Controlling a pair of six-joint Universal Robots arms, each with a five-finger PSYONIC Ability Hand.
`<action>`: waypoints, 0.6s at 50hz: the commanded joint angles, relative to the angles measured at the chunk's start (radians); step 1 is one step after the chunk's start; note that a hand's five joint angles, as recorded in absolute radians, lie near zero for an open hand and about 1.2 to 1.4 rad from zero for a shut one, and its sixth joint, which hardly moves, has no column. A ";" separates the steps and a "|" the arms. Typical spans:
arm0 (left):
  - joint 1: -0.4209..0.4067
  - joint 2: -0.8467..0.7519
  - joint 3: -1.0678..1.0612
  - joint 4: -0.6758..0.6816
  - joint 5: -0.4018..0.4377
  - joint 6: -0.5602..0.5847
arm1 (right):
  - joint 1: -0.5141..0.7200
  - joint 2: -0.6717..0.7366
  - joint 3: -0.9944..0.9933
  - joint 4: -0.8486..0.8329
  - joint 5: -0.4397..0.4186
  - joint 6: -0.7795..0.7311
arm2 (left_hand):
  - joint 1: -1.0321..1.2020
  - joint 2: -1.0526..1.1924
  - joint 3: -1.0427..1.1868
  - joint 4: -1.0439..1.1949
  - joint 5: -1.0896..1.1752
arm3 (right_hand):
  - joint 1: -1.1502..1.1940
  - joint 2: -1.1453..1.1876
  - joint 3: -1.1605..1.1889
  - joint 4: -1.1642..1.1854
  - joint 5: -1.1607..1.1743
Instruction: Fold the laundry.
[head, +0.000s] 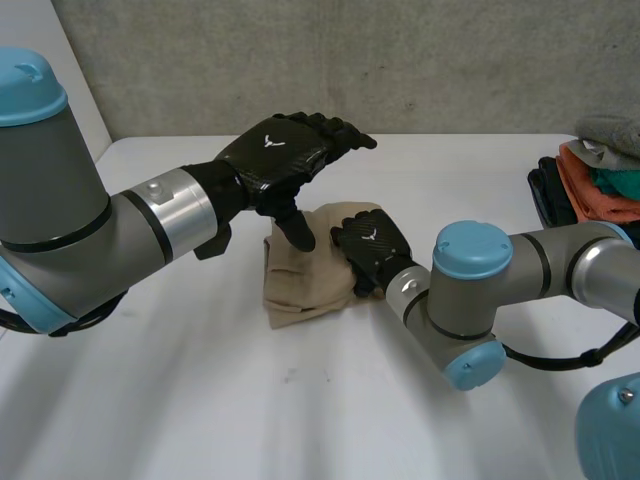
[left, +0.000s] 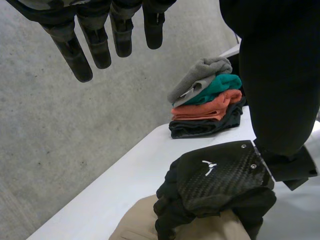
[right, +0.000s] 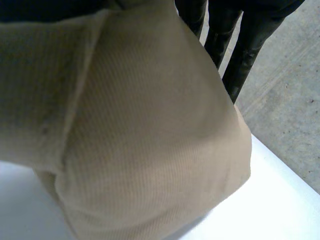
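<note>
The right robot hand (head: 370, 243) clutches an edge of the beige cloth (head: 300, 288); the left robot hand (head: 285, 150) hovers above, fingers straight. Soft and limp (light too), it is probably best pinched at corners.

White emblem on left hand (head: 275, 150) and right hand (head: 371, 240); no text.

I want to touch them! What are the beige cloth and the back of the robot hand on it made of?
The beige cloth: soft ribbed knit, probably cotton, matte; fine ridges show.
The right robot hand: back looks like glossy carbon fibre; woven checker pattern.
</note>
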 joint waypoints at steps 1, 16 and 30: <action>0.011 0.013 -0.005 0.000 -0.002 0.000 | -0.003 0.026 -0.109 0.020 0.000 -0.001 | 0.009 -0.032 -0.037 -0.029 -0.045 | 0.826 0.645 0.650 0.649 0.739; 0.080 0.100 -0.020 0.000 -0.020 -0.005 | -0.250 -0.042 -0.463 0.039 -0.112 -0.054 | 0.009 -0.032 -0.037 -0.029 -0.045 | 0.826 0.645 0.650 0.649 0.739; 0.066 0.108 -0.025 0.000 -0.022 -0.010 | -0.623 -0.014 -0.816 -0.021 -0.204 0.161 | 0.009 -0.032 -0.037 -0.029 -0.045 | 0.826 0.645 0.650 0.649 0.739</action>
